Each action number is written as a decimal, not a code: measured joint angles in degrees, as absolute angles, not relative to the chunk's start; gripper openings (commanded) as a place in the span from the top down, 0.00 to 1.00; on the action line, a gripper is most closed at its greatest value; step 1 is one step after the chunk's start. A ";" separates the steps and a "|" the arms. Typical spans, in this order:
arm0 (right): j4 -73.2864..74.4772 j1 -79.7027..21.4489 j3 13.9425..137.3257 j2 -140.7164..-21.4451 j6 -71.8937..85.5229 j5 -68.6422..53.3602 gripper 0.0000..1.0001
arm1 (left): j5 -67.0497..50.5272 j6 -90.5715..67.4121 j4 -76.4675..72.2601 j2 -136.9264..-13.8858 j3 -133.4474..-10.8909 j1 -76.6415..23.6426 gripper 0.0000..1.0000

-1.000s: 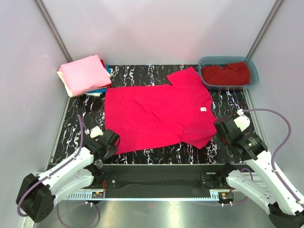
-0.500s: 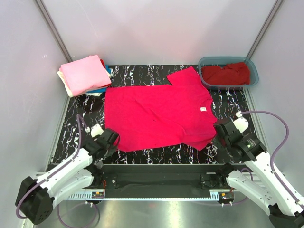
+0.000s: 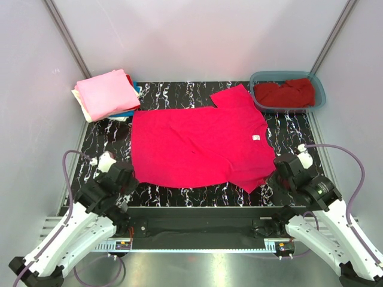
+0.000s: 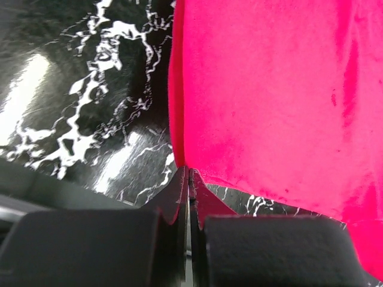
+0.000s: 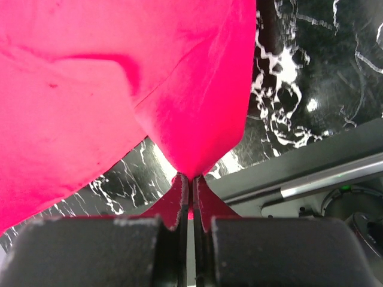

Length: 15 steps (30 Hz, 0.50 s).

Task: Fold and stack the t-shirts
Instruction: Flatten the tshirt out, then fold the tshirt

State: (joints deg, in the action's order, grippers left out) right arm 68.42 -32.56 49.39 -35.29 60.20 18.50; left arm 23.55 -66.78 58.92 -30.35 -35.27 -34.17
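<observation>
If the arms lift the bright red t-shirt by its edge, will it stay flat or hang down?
Probably floppy: the red t-shirt lies thin and wrinkled, so its middle should sag. Likely light: the right fingers raise a peak with a small pinch. It may slide on the glossy table.
</observation>
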 measured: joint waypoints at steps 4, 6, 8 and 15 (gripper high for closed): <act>68.38 -32.56 47.11 -35.11 60.20 16.27 1.00 | 24.53 -67.48 63.42 -28.73 -38.54 -34.17 1.00; 68.53 -32.56 45.71 -34.70 60.23 15.35 1.00 | 25.23 -67.59 65.12 -28.14 -40.47 -34.17 1.00; 69.01 -32.56 45.25 -34.11 60.23 15.18 1.00 | 25.69 -67.61 66.22 -27.73 -41.32 -34.17 1.00; 69.63 -32.56 45.91 -33.69 59.18 15.20 1.00 | 26.22 -67.72 69.34 -27.07 -42.09 -34.17 1.00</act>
